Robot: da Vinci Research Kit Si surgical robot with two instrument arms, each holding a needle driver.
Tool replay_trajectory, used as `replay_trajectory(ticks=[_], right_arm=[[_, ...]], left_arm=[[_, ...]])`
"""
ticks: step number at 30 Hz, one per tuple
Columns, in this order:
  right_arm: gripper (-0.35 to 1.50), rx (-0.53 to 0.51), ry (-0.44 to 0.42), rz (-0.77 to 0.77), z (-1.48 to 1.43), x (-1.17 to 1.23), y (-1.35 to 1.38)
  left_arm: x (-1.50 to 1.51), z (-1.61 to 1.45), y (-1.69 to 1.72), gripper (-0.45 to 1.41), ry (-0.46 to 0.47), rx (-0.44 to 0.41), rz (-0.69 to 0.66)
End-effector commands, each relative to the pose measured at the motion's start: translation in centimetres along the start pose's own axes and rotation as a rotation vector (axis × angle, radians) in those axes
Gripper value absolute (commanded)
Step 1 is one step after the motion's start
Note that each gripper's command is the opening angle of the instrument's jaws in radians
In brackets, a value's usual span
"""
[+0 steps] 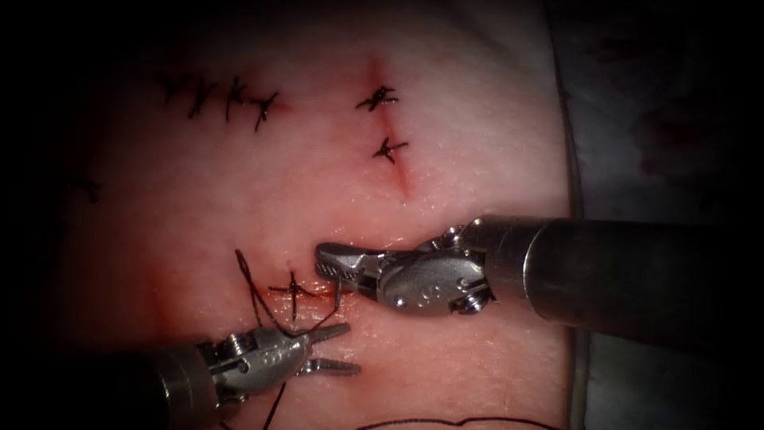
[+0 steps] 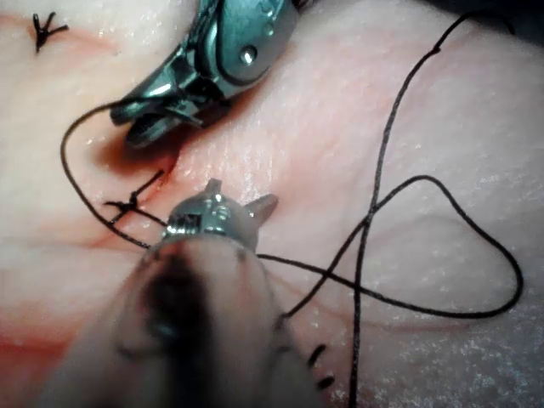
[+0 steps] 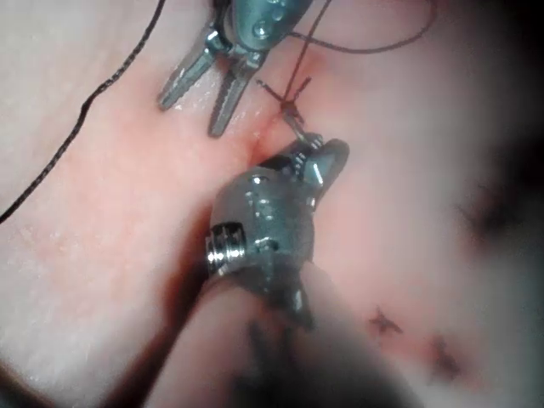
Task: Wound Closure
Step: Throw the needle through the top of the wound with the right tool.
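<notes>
A: What is the right tool (image 1: 344, 269) gripping?

B: Its jaws are closing on the thread (image 1: 339, 288), a short stretch of it hanging down from them just right of the nearest knot (image 1: 293, 290). I cannot tell which part of the thread they are clamping. My guess is that gripping so close to the cut (image 1: 402, 179) is meant to keep the thread steady.

A: And the left tool (image 1: 338, 349)?

B: Its jaws are standing apart and holding nothing. The thread (image 1: 253, 291) is running past its upper jaw, looping up left of that knot, and another strand is trailing below along the tissue. In the left wrist view the same thread (image 2: 442, 246) is lying in a slack loop, so nothing seems to be pulling on it.

A: The rest?

B: Two finished stitches (image 1: 383, 123) are sitting higher on the cut, with red fluid (image 1: 398, 171) tinting it, and an older row of stitches (image 1: 223, 97) is lying well to the left.
</notes>
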Motion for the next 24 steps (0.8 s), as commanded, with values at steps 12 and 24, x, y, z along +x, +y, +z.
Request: replay_trajectory(ticks=[12, 24], right_arm=[[-0.35, 0.107, 0.166, -0.142, -0.01, -0.47, -0.2], [-0.35, 0.262, 0.204, 0.065, 0.09, -0.88, -0.82]], left_arm=[[0.0, 0.05, -0.02, 0.21, 0.001, -0.005, 0.002], [0.0, 0.05, -0.02, 0.21, 0.001, -0.006, 0.002]])
